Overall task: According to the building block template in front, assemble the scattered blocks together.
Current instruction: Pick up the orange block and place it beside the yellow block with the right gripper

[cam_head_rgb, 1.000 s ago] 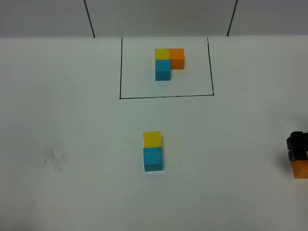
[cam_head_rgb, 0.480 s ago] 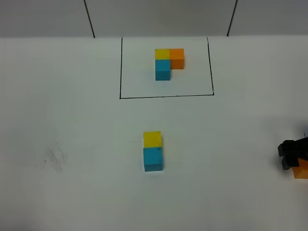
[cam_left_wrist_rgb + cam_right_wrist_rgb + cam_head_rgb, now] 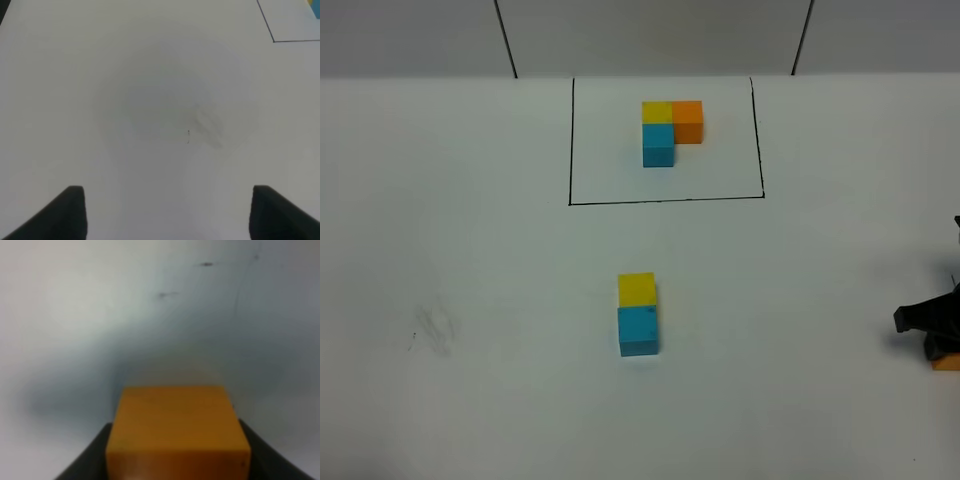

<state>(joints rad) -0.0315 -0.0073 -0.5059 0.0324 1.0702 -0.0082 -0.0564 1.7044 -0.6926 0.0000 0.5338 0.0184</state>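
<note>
Orange cube pinched on both sides by the dark fingers of the right gripper, far to the right of the building block template and nearer the camera, at the high view's edge, mostly hidden there under the gripper. Yellow cube and blue cube touching in a line, straight in front of the template, outside its black frame, yellow on the template's side. Left gripper with jaws spread wide over bare white table, close to a faint grey smudge left of the template and nearer the camera, one frame corner showing beyond.
</note>
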